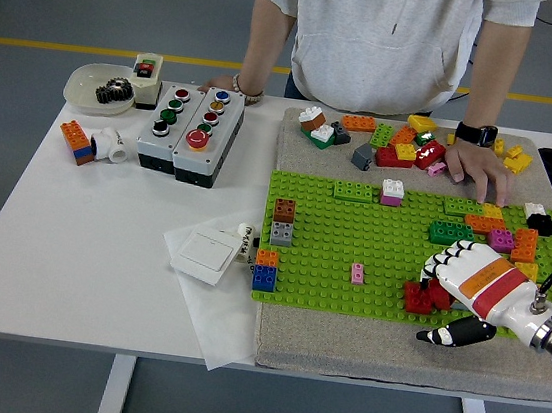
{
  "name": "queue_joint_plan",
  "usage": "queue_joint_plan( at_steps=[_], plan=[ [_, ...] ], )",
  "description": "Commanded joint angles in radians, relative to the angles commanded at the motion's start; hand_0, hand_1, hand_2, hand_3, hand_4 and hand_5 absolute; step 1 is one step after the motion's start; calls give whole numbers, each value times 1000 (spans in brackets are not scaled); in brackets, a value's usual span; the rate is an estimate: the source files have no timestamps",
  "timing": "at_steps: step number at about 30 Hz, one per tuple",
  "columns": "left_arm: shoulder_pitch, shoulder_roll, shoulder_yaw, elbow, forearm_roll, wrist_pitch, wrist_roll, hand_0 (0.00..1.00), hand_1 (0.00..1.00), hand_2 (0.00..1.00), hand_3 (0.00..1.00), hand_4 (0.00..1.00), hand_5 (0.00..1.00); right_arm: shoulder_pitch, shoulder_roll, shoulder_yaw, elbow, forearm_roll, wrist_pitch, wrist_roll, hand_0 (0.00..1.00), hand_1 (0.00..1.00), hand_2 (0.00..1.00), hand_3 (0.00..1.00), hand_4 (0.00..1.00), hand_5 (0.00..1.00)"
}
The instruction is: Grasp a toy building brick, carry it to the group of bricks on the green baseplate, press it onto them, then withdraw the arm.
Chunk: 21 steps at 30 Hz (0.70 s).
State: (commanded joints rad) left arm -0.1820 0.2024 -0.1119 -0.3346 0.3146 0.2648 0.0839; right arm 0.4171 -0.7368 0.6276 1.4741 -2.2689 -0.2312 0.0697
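The green baseplate (332, 244) lies on a grey mat. A red brick (416, 298) sits on its lower right part. My right hand (444, 288), white with a red and orange band, comes in from the right; its bent fingers (451, 260) lie over the brick's right end. The thumb (454, 334) points left, below the brick and apart from it, so nothing is gripped. Just behind stands a group of bricks: green (451, 232), orange (485, 223), magenta (501, 240) and yellow (525, 269). My left arm does not show.
A person stands at the far side, one hand (477, 169) on the mat among loose bricks (404, 147), the other hand (232, 88) by the button box (189, 133). Small stacks (282, 220) (265, 269) stand at the plate's left. A white switch (200, 254) lies on paper.
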Motion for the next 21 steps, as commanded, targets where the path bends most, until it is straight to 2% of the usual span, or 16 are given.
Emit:
queue_joint_plan(
  at_steps=[21],
  plan=[
    [-2, 0, 2, 0, -2, 1, -1, 743, 737, 727, 585, 612, 647, -17, -20, 47, 5, 0, 14, 1, 668, 611, 681, 544, 998, 613]
  ],
)
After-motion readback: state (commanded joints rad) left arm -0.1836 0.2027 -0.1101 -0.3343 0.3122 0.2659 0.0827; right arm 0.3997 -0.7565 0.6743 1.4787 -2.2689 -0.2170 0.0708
